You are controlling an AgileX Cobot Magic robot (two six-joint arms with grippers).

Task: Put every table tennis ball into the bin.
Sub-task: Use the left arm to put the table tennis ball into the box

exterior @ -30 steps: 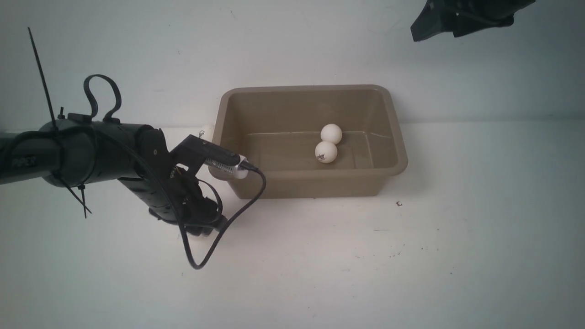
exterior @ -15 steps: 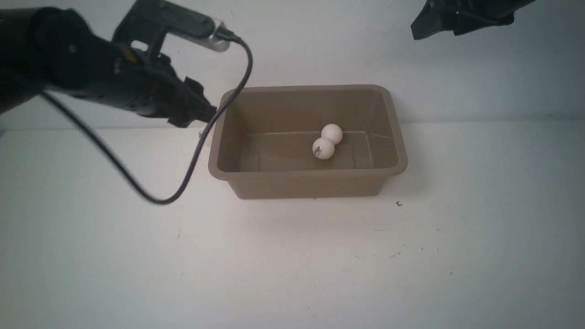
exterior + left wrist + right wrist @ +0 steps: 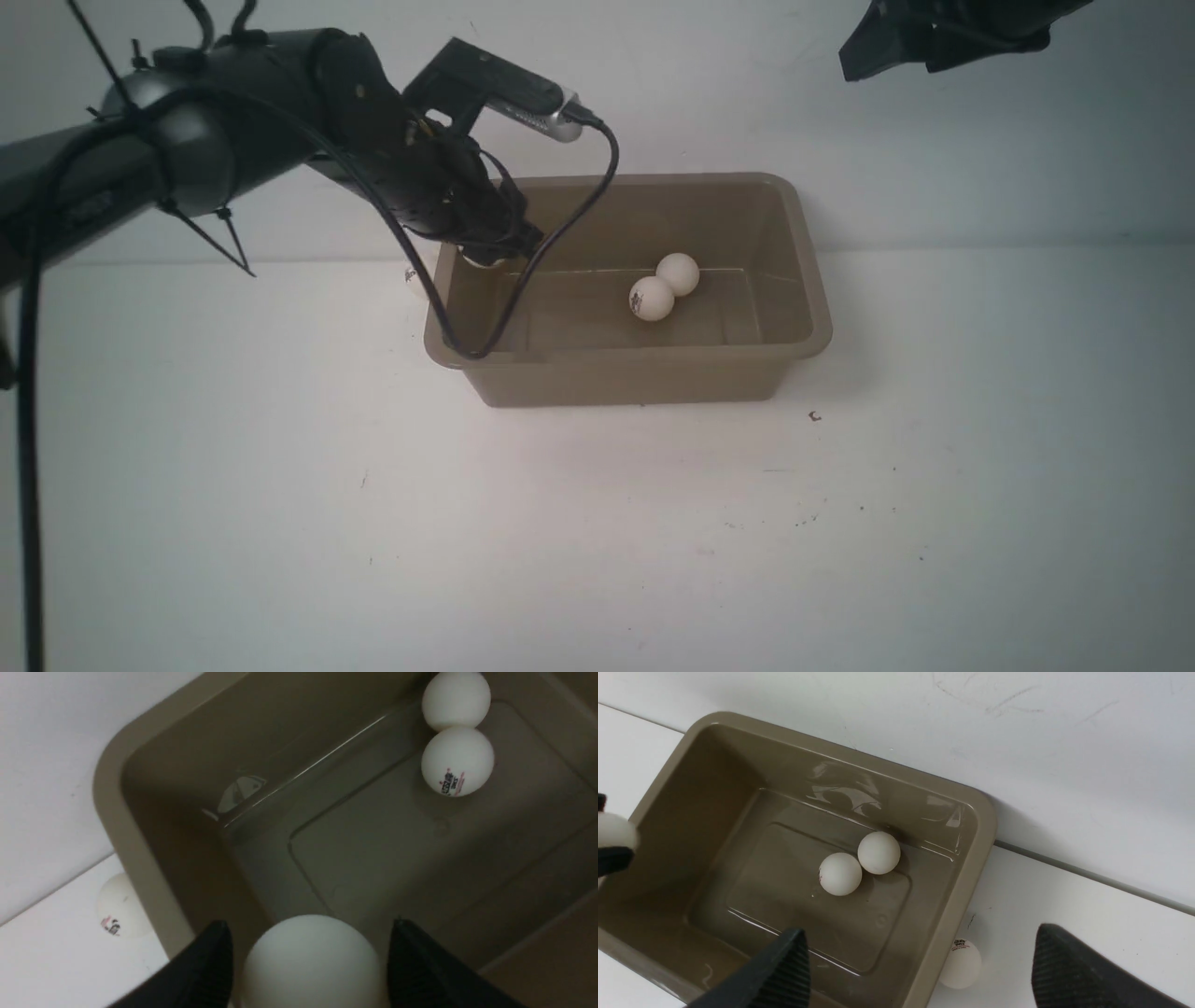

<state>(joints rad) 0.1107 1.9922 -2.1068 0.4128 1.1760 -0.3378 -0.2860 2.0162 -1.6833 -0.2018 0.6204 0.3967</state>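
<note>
Peeking from under bin (image 3: 980,858), seemingly ball (image 3: 964,966)

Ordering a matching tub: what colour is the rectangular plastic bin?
The bin is taupe-brown; best in right wrist view.

Five table tennis balls (image 3: 840,873) (image 3: 879,853) (image 3: 960,963) (image 3: 310,961) (image 3: 119,910), one bin (image 3: 630,373)

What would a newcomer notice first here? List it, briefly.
The brown bin stands mid-table, with a logo ball touching a second ball on its floor. Over the bin's left end, the left gripper has a third ball between its fingers. A stray ball lies on the table just outside the bin's left wall.
</note>
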